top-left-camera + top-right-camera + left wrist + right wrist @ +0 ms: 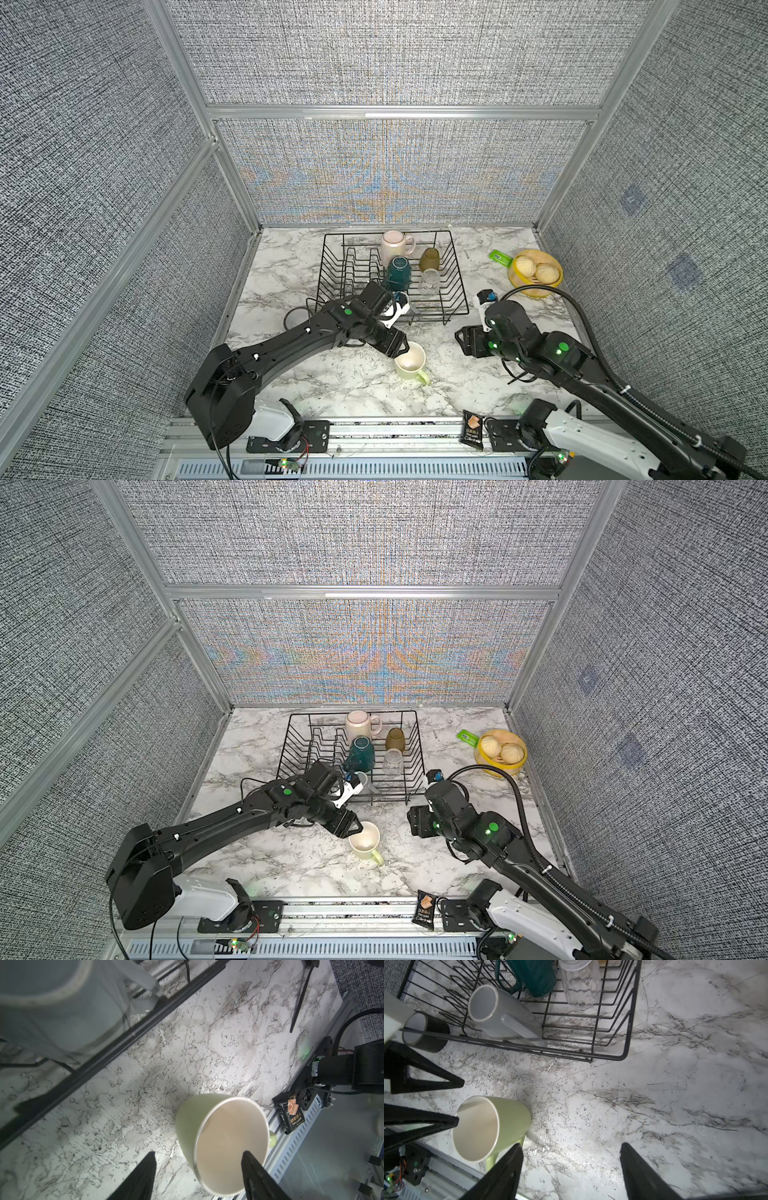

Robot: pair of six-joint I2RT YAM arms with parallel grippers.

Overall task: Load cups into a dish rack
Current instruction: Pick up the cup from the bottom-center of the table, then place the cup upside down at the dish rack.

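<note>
Standing upright at 6 o'clock on the table (pixel 332 386), the pale green mug (pixel 409 361) has its rim straddled by the open jaws of the left gripper (pixel 198 1152), the right gripper (pixel 571 1145) gapes empty at its 3 o'clock, and the dish rack (pixel 457 291) at 12 o'clock holds five cups (pixel 399 272).

Black wire dish rack (pixel 357 266), centre of frame, wavy dividers on left half. Inside:
- pale pink mug (pixel 394 245) at far edge, handle right
- dark teal mug (pixel 399 272) mid-rack
- amber tumbler (pixel 430 258) right of it
- clear glass (pixel 431 281) just below tumbler
- grey mug (pixel 502 1016) upside down at near edge

Pale green mug (pixel 410 360) upright outside, below rack, empty.
</note>
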